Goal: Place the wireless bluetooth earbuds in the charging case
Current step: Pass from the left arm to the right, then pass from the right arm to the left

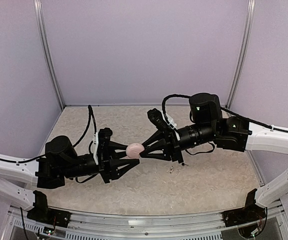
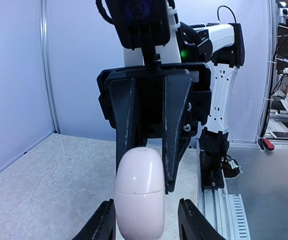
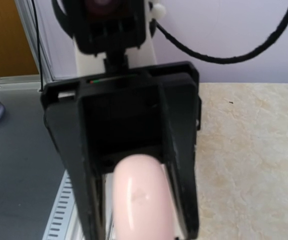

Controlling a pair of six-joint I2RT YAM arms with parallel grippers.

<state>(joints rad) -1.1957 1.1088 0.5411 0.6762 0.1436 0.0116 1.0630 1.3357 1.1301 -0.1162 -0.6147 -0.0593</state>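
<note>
Above the speckled beige tabletop [image 1: 209, 175], lilac walls [image 1: 144, 50] behind: right end effector [image 1: 142, 151] pinches the pink charging case [image 1: 134, 149], left end effector [image 1: 127, 151] spread loosely around it; possibly one pale earbud [image 1: 171, 170] lies below.

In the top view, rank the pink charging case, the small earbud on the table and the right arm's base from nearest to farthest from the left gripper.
1. pink charging case: between the fingers of the left gripper, centre of the view.
2. small earbud: lying on the table, to the right of the case.
3. right arm's base: far right, at the near edge.
</note>
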